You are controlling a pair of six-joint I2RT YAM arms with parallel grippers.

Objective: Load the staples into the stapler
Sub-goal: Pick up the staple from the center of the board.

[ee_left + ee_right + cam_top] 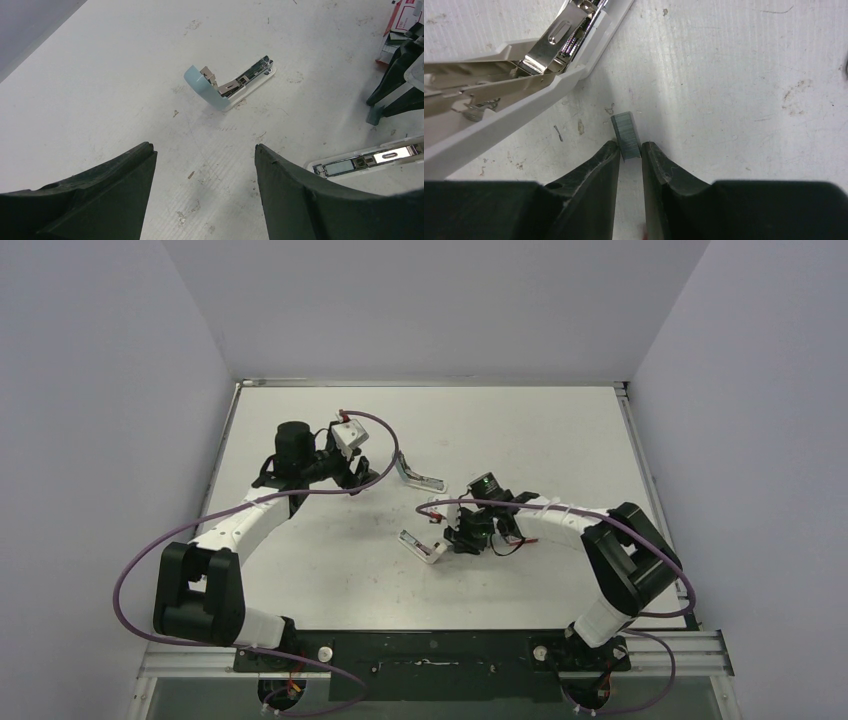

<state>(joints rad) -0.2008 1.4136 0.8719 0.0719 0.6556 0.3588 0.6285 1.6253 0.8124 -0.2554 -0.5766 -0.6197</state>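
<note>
A short grey strip of staples (624, 127) lies on the table, and my right gripper (629, 147) is shut on its near end, a fingertip on each side. Just left of it a white stapler (499, 100) lies opened up, its metal channel exposed; it also shows from above as the white stapler (422, 545) beside the right gripper (462, 535). A light-blue stapler (230, 82) lies open further back. My left gripper (202, 150) hangs open over bare table short of it, holding nothing. The red-and-white staple box (400, 17) sits behind the right gripper's fingers (395, 85).
The light-blue stapler (420, 477) lies mid-table between the two arms. The left gripper (355, 477) is at the back left. Grey walls close in the table on the left, back and right; a metal rail (430, 645) runs along the near edge.
</note>
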